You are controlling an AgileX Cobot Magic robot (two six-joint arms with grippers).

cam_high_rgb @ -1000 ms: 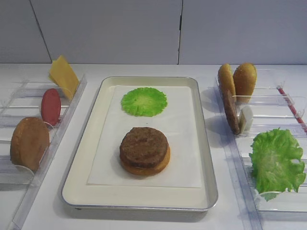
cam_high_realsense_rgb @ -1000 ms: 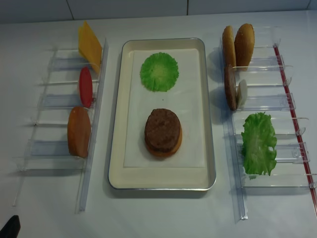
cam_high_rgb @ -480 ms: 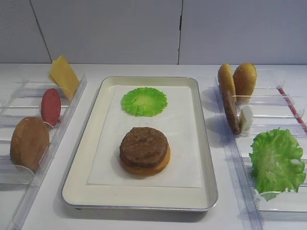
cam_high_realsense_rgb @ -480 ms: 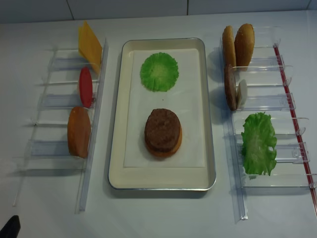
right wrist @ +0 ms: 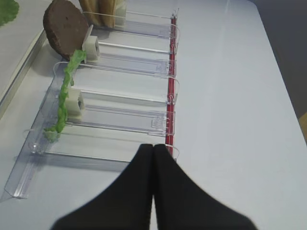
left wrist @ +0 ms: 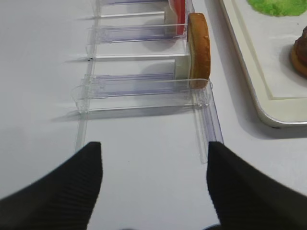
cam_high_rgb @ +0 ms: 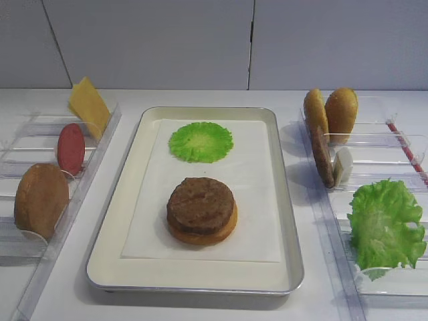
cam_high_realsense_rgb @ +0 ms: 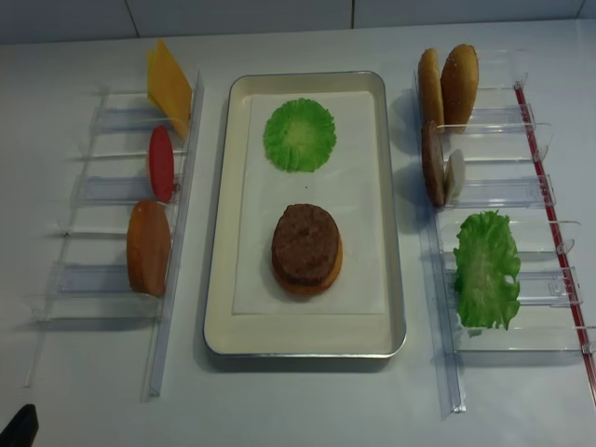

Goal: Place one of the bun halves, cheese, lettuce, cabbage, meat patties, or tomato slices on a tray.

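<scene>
Tray (cam_high_realsense_rgb: 223, 233) lies lengthwise, patty (cam_high_realsense_rgb: 304, 244) flat

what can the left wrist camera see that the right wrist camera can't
Only the left wrist view shows the left gripper, fingers spread open and empty, plus the bun half standing on edge in the left rack, the tomato slice behind it, and the tray's corner.

Only the right wrist view shows the right gripper, shut and empty, the lettuce edge-on in the right rack, a meat patty and the red strip.

Both show the white table and a bit of the cabbage.
</scene>
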